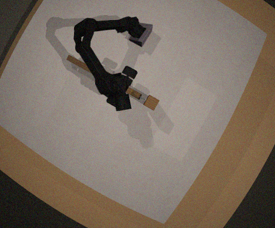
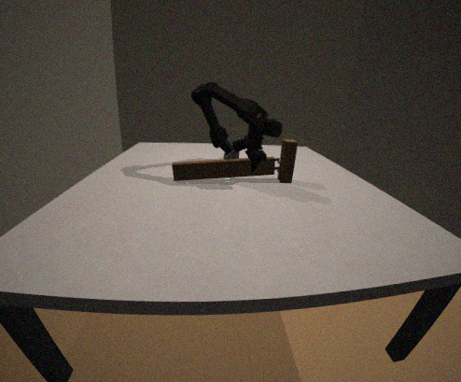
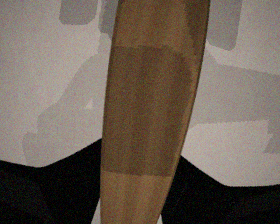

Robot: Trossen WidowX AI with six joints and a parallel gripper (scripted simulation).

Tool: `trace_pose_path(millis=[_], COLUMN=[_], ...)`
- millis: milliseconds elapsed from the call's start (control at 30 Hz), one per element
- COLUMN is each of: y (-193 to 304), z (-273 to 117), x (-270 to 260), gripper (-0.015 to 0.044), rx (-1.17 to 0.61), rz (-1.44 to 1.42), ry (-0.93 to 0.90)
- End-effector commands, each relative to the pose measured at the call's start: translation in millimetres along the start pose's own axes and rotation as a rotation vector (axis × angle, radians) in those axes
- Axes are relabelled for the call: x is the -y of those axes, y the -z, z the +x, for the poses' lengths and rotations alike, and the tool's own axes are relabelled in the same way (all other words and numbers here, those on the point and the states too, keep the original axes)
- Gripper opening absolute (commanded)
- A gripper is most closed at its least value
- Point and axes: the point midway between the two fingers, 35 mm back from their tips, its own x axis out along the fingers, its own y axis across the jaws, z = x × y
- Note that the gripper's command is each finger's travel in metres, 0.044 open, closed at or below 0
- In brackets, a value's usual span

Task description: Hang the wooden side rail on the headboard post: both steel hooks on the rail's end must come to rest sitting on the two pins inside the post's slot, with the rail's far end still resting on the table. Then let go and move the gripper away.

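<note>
The wooden rail (image 1: 77,61) (image 2: 214,169) (image 3: 146,110) stands on edge, its far left end low at the table and its hook end slightly raised, close to the post. The upright wooden post (image 1: 151,102) (image 2: 287,162) stands just beyond the hook end. The steel hooks (image 2: 276,163) bridge the narrow gap between rail and post; their tips and the pins inside the slot are hidden, so I cannot tell whether they touch. My gripper (image 2: 257,161) (image 3: 135,141) is shut on the rail near its hook end, with a dark finger on each side.
The arm's base (image 1: 146,35) stands on the table (image 1: 97,156) (image 2: 209,244) behind the rail. The arm reaches over the rail's middle and hides part of it in the top view. Shadows of arm and post fall on the table beside them.
</note>
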Motion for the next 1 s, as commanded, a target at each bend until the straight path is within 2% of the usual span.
trace_pose_path(millis=[0,967], y=[2.7,5.0], z=[-1.6,-3.0], x=[0.9,-1.1], gripper=[0.0000,0.0000], rx=[-0.002,-0.002], rz=[-0.001,0.000], ry=[-0.008,-0.008])
